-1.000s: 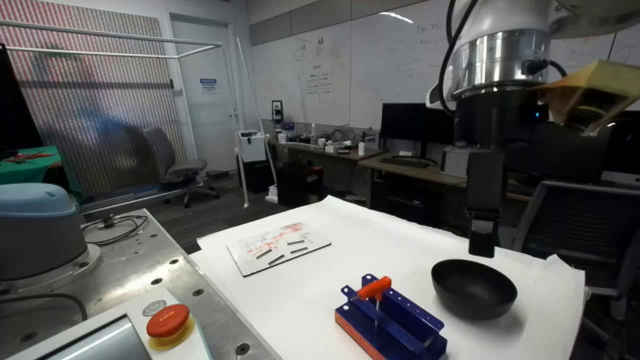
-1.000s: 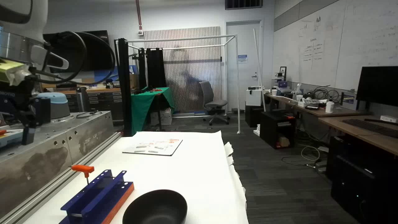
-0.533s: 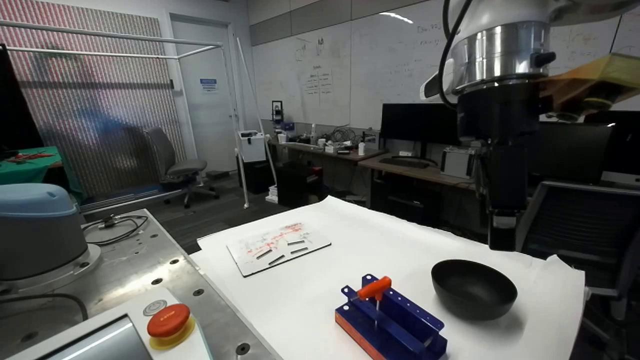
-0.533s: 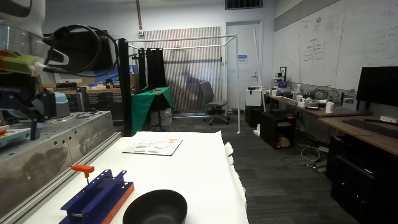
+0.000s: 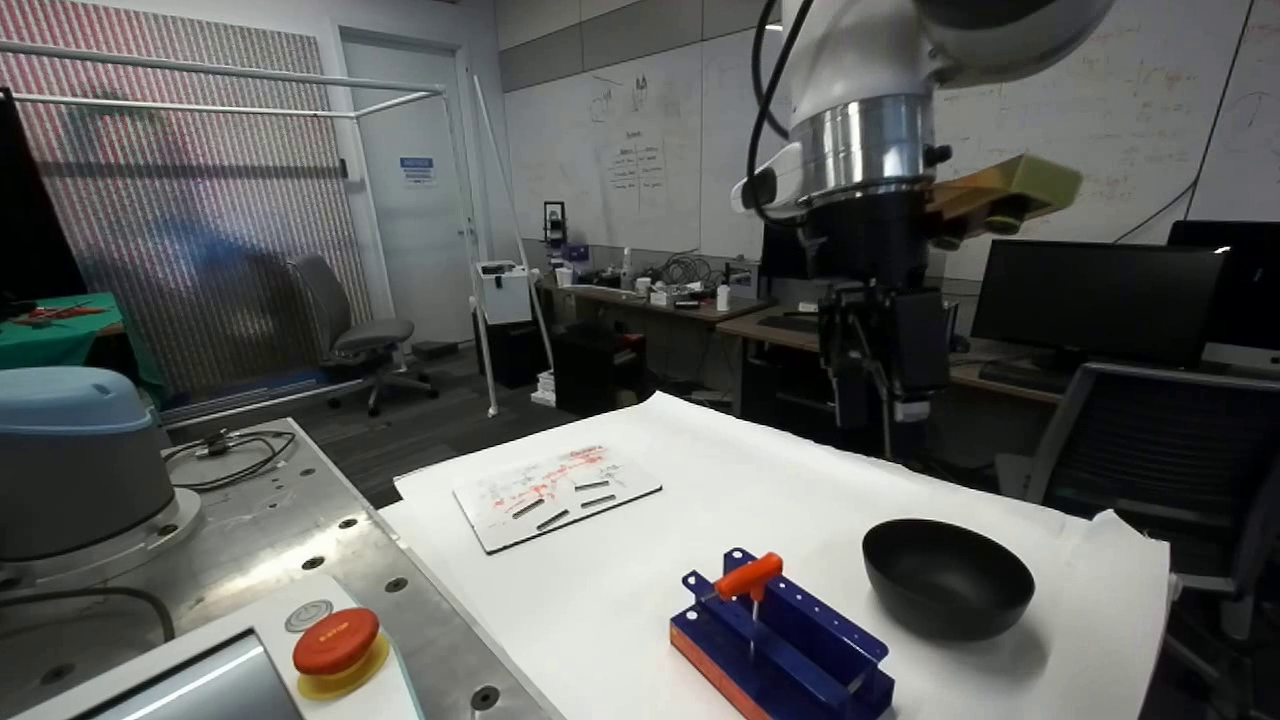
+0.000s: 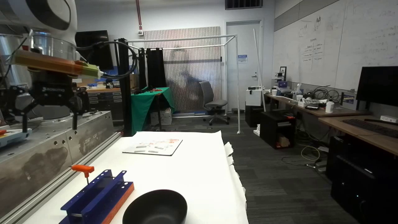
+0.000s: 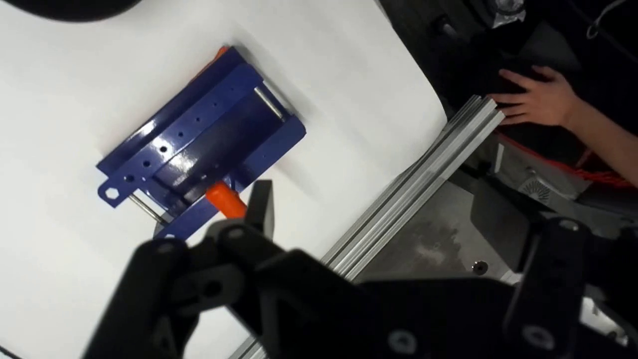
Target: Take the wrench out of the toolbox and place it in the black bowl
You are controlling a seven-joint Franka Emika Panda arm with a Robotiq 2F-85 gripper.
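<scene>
The wrench [image 5: 750,577] is a small tool with an orange-red T-shaped handle and a thin metal shaft. It stands upright in the blue toolbox [image 5: 822,628]. Both also show in the other exterior picture, the wrench [image 6: 83,168] at the near-left and the toolbox [image 6: 104,199] below it. In the wrist view the wrench handle [image 7: 225,199] is partly hidden behind a finger, over one side of the toolbox [image 7: 209,127]. The black bowl [image 5: 948,590] sits beside the toolbox; its edge shows in the wrist view [image 7: 75,9]. My gripper [image 6: 49,124] is open and empty, well above the table.
A white board [image 5: 560,500] with several small dark bars lies on the white-covered table. A metal bench [image 6: 90,137] with a rail runs along the table. A person's hand [image 7: 541,99] shows at the rail's end in the wrist view. A red stop button [image 5: 337,642] stands on a panel.
The arm has shifted and the gripper has turned, so both spread fingers now face the camera in an exterior view. The wrench, toolbox and bowl have not moved.
</scene>
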